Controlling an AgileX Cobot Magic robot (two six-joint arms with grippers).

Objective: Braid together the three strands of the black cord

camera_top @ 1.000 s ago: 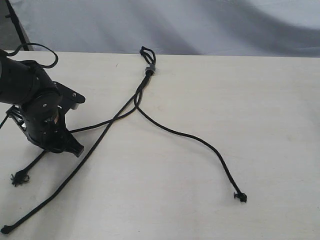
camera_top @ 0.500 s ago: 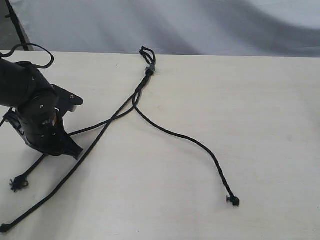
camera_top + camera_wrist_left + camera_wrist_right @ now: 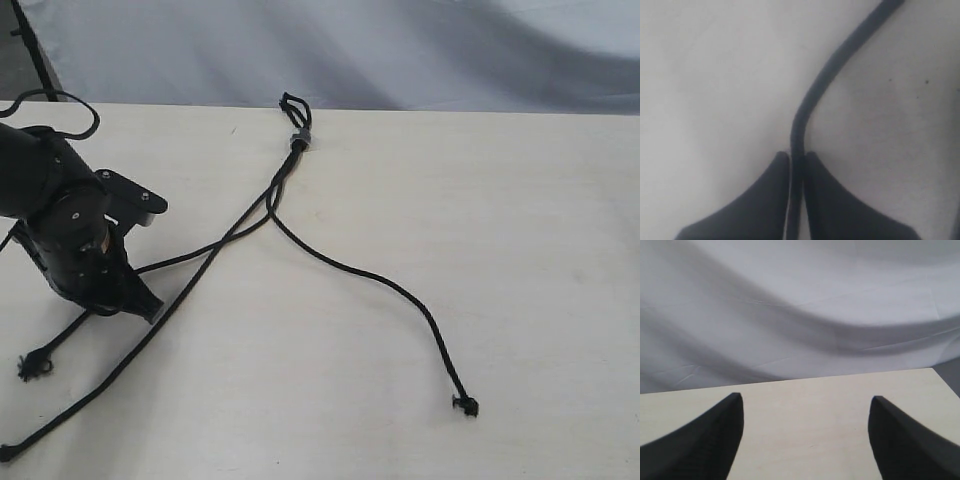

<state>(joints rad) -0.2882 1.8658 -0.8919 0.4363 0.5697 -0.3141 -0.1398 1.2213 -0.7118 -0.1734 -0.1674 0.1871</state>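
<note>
The black cord lies on the pale table with its short loop (image 3: 292,105) and grey band (image 3: 300,138) at the far edge. From the band, three strands fan out. One strand (image 3: 400,290) curves right to a knotted tip. A long strand (image 3: 180,295) runs to the near left corner. The left strand (image 3: 190,252) passes under my left gripper (image 3: 143,303) and ends in a frayed tip (image 3: 35,367). The left gripper (image 3: 797,159) is just opening around that strand (image 3: 812,97), low over the table. My right gripper (image 3: 805,402) is open and holds nothing; the exterior view does not show it.
A grey cloth backdrop (image 3: 400,50) hangs behind the table's far edge (image 3: 450,110). A glossy arm cable (image 3: 60,95) loops above the left arm. The right wrist view shows only bare tabletop (image 3: 805,430) and the cloth.
My left gripper has drifted slightly nearer with the strand in it. The strands followed: the right strand's tip slid left and nearer, and the frayed left tip shifted nearer.
</note>
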